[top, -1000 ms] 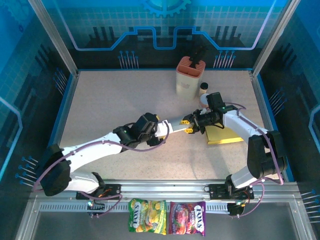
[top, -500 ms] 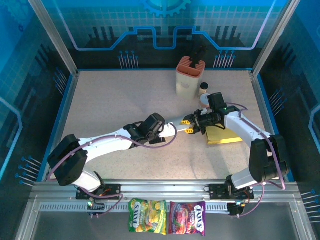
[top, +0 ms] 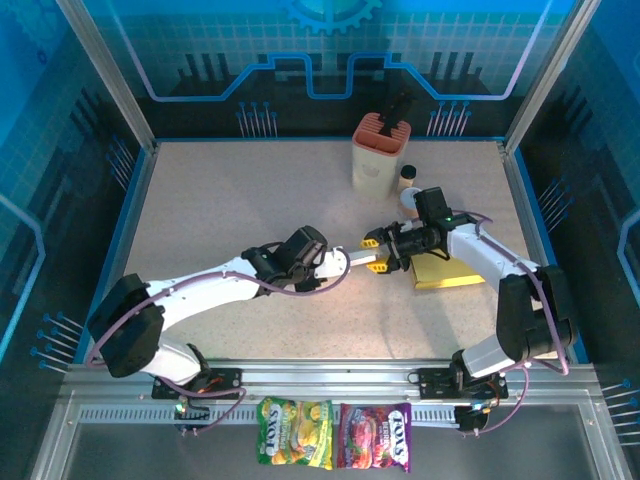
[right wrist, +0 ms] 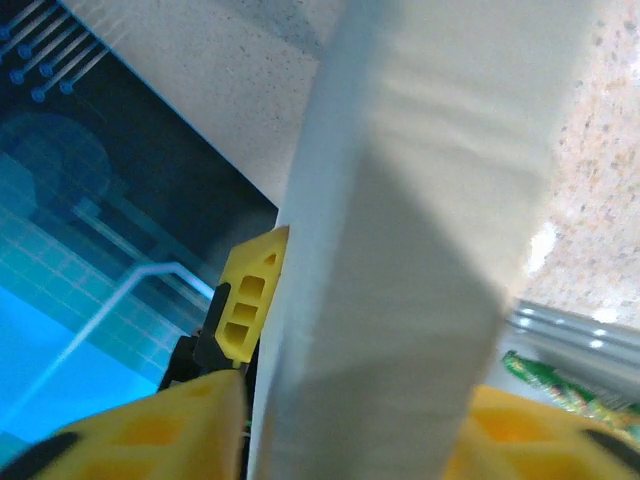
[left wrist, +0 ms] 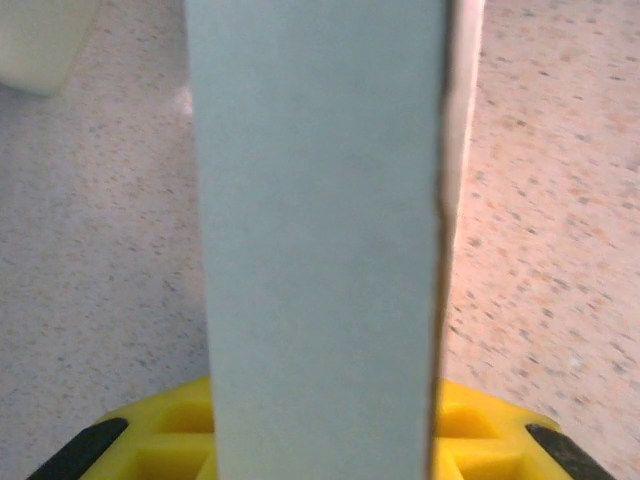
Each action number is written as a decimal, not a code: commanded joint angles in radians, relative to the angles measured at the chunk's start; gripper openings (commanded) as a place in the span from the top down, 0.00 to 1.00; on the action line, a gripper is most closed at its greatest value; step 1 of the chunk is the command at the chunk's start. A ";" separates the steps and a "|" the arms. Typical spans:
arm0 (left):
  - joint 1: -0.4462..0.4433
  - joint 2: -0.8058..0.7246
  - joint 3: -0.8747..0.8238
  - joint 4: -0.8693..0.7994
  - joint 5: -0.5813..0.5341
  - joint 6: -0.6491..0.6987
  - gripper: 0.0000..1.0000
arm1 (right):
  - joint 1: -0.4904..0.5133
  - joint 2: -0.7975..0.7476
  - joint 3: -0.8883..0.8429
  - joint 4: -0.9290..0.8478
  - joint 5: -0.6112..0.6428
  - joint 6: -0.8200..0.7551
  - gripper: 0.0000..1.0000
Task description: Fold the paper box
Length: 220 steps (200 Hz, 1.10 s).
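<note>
The paper box is a long white slab held off the table in the middle, between the two arms. My left gripper is shut on its left end; in the left wrist view the box runs up from between the yellow fingers. My right gripper straddles the right end with its jaws spread and stands open. In the right wrist view the box passes between the fingers, with a thin dark gap at the left one. A left-gripper finger shows beyond.
A flat yellow sheet lies under the right forearm. A salmon holder with a dark tool in it stands at the back, a small bottle beside it. Two candy bags lie beyond the near rail.
The left gripper has closed on the box's left end. The right gripper's jaws have spread apart around the other end. The box has stayed in about the same place.
</note>
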State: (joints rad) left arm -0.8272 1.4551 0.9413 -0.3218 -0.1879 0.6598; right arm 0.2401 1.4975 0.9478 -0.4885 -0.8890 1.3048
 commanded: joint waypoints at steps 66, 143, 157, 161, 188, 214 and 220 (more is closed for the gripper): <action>0.003 -0.015 0.169 -0.473 0.178 -0.134 0.69 | -0.070 -0.212 0.021 -0.129 0.290 -0.274 0.32; 0.004 0.146 0.268 -0.523 0.152 -0.211 0.62 | 0.109 -0.327 -0.023 -0.067 0.557 -0.707 0.53; 0.004 0.155 0.283 -0.525 0.162 -0.219 0.59 | 0.145 -0.331 -0.019 -0.073 0.561 -0.821 0.53; 0.005 0.156 0.285 -0.526 0.163 -0.221 0.58 | 0.150 -0.331 -0.018 -0.080 0.560 -0.848 0.53; 0.004 0.160 0.295 -0.528 0.168 -0.223 0.55 | 0.152 -0.339 -0.023 -0.133 0.567 -0.968 0.51; 0.006 0.151 0.305 -0.532 0.177 -0.232 0.52 | 0.154 -0.346 -0.008 -0.186 0.569 -1.066 0.47; 0.006 0.148 0.307 -0.533 0.183 -0.232 0.51 | 0.154 -0.346 -0.004 -0.198 0.568 -1.085 0.46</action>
State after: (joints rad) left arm -0.8257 1.6058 1.2125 -0.8192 -0.0452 0.4446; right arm 0.3866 1.1751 0.9302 -0.6086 -0.3389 0.3798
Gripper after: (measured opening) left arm 0.478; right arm 0.519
